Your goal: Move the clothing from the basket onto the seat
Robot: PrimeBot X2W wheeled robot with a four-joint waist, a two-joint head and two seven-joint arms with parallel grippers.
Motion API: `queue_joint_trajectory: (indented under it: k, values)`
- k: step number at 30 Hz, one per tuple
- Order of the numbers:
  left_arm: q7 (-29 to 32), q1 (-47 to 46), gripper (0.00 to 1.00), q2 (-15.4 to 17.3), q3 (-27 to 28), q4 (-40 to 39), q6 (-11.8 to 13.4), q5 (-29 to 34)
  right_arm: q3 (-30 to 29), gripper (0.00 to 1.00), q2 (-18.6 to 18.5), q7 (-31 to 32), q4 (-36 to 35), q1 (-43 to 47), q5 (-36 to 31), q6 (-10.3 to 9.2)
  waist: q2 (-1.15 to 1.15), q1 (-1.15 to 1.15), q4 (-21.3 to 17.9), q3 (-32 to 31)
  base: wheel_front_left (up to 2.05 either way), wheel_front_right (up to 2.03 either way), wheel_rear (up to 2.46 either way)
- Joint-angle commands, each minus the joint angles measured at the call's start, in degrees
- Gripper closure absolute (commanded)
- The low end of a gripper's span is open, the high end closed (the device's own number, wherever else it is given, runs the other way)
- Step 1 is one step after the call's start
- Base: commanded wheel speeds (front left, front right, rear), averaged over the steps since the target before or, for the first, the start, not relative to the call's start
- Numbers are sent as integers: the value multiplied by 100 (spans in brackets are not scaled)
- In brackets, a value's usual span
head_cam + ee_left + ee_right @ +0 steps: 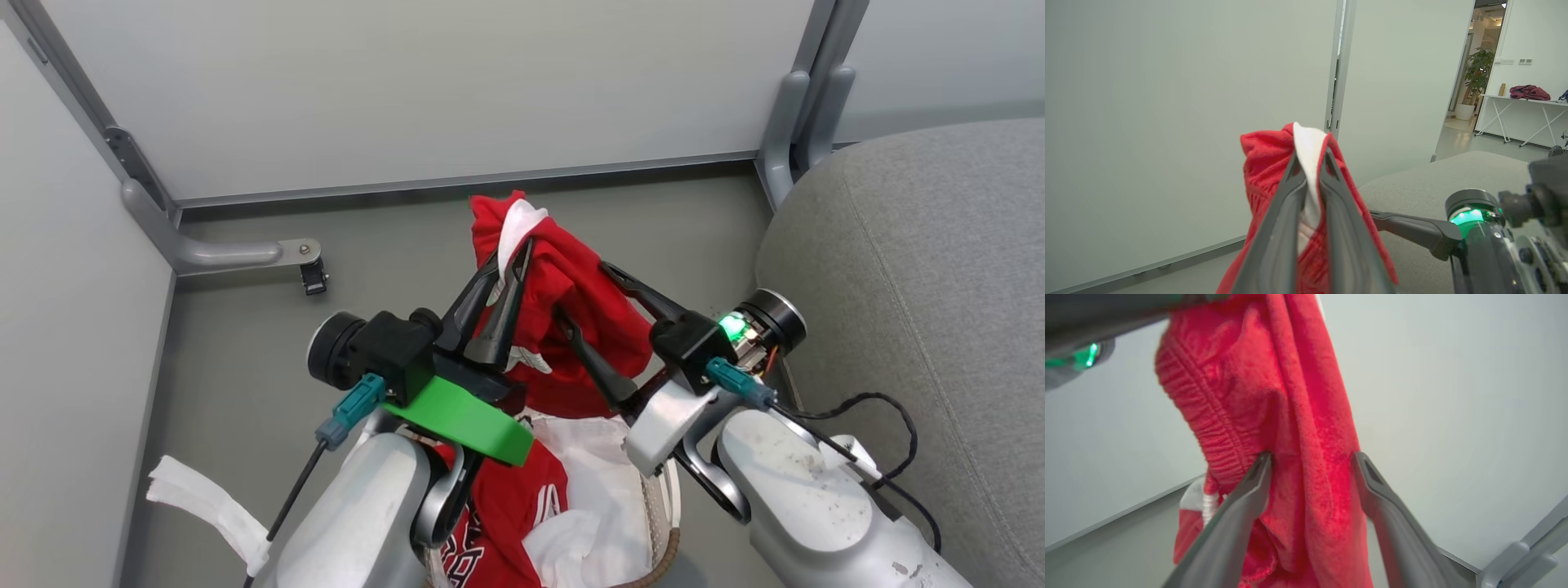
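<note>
L end effector [513, 255] pinches jersey [608, 327]; R end effector [581, 290] open, straddling it.

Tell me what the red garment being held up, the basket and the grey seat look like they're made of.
Red garment: soft knit fabric, matte and slightly fuzzy, with a gathered, elastic-looking band.
Basket: the white perforated wall looks like hard plastic; the brown rim looks woven, possibly moulded.
Seat: grey woven upholstery fabric, matte, with a stitched seam.
</note>
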Motion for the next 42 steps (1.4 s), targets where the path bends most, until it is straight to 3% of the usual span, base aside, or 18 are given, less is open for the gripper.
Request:
queue_joint_trajectory:
  k: [1,8,9,10,12,20,29,30,31,32,42]
  values:
    - [-5,66,100,11,-24,-31,5,-41,99,0,0,-13,217,-99,16,-6,0,0,33,-8,0,0,0]
    - [-4,72,100,11,-200,-66,-33,-210,567,0,135,-10,1167,-399,300,-6,0,0,164,-21,0,0,0]
    - [-5,68,100,11,-219,-61,-36,-226,575,9,155,-10,1266,-423,378,-7,0,0,180,-22,0,0,0]
    - [-5,60,100,11,-235,-56,-38,-253,592,57,173,-10,1332,-452,418,-6,0,0,195,-19,0,0,0]
    - [-5,49,100,11,-249,-55,-38,-284,585,100,195,-10,1393,-438,551,-6,0,0,223,-8,0,0,0]
    - [-4,127,100,11,-65,2,14,-92,223,100,112,-10,968,-234,800,-6,0,0,115,134,0,0,0]
    - [-3,288,100,12,129,226,-71,138,-373,100,-3,-10,436,209,780,-6,0,0,-394,212,0,0,0]
    - [-3,317,58,11,144,245,-68,164,-443,100,-10,-10,377,249,778,-6,0,0,-472,222,0,0,0]
    - [-3,364,24,11,155,300,-79,187,-489,100,-17,-10,328,282,759,-6,0,0,-560,231,0,0,0]
    - [-3,376,0,12,165,307,-92,224,-586,100,-35,-10,265,341,753,-6,0,0,-653,242,0,0,0]
    - [-3,603,0,15,332,403,-188,581,-1037,100,-38,-11,-216,680,759,-6,0,0,-1817,392,0,0,0]
